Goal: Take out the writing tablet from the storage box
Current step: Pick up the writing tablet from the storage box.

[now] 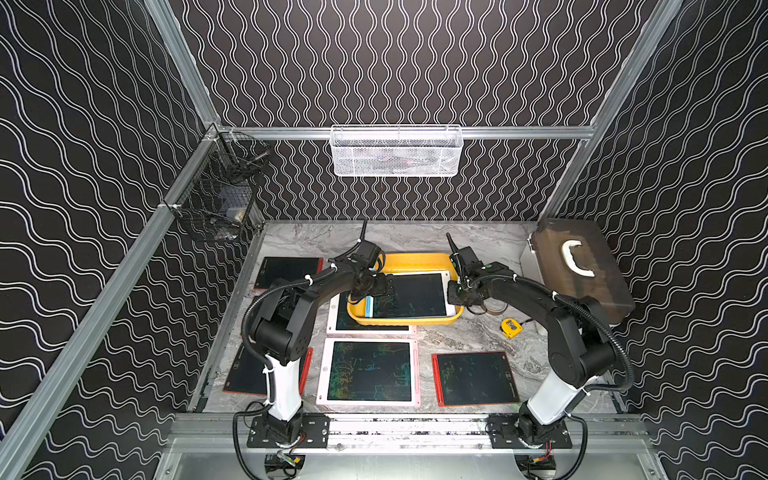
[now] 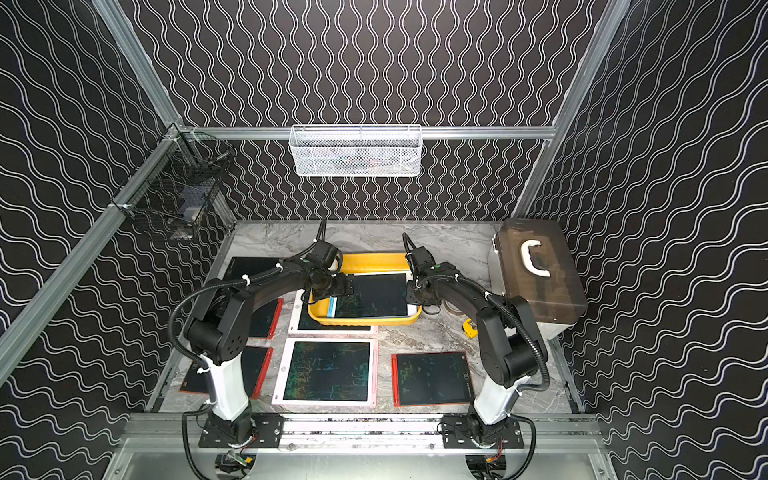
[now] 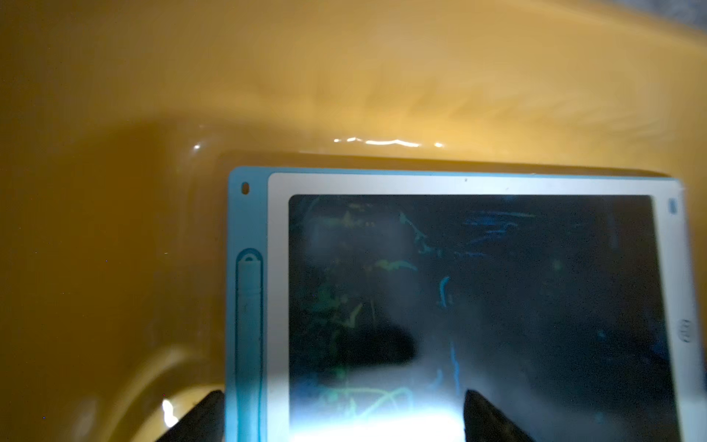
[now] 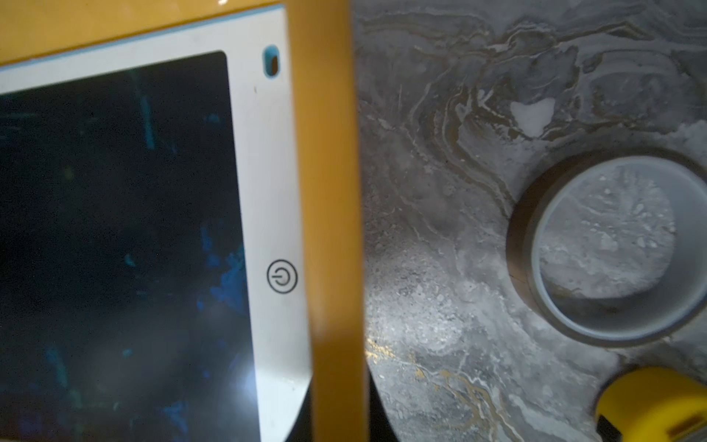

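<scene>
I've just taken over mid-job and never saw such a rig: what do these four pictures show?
The black left arm and right arm end in jaws. The two wide pictures come from two overhead cameras; the close-ups from a camera on each wrist. On the grey marble table stands a shallow yellow plastic tray holding a blue-and-white-framed writing tablet. Pink-framed tablets, red-framed tablets, a brown tape roll, a yellow tape measure and a brown-lidded grey case lie around. The left jaws are open astride the tablet's blue edge, holding nothing; the right jaws seem shut on the tray's rim.

place: robot lab cell | cues: aluminium frame [image 1: 519, 132], wavy-patterned walls [image 1: 395, 62], bolted-down arms [image 1: 286, 316]
</scene>
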Available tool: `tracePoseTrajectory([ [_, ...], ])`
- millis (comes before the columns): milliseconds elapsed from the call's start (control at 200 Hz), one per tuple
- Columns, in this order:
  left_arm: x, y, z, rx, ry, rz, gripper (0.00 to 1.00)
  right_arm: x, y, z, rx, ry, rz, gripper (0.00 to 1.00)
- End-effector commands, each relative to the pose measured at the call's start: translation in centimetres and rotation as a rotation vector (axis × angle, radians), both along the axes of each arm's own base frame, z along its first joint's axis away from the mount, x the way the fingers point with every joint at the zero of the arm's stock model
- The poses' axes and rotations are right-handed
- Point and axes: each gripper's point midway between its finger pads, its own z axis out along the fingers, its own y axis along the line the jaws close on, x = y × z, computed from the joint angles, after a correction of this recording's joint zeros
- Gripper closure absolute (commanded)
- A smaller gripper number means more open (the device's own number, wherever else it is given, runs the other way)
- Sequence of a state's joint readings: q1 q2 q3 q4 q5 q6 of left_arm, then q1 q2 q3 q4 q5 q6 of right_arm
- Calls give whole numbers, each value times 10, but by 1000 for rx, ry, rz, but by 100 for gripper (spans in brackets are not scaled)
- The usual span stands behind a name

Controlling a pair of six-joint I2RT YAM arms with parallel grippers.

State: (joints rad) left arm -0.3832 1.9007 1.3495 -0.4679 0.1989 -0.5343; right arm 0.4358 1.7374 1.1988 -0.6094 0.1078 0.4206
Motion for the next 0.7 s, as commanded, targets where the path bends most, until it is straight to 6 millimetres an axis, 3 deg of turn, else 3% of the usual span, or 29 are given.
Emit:
tracePoseTrajectory([
  [0,-4,-49,58,-295,-41,-102,1,20,29,14,126,-80,24,100],
  [200,-2,-64,93,-506,-49,-122,1,22,28,16,117,-84,19,100],
  [696,3,-67,137,-730,-101,-103,1,19,19,14,77,-83,-3,100],
])
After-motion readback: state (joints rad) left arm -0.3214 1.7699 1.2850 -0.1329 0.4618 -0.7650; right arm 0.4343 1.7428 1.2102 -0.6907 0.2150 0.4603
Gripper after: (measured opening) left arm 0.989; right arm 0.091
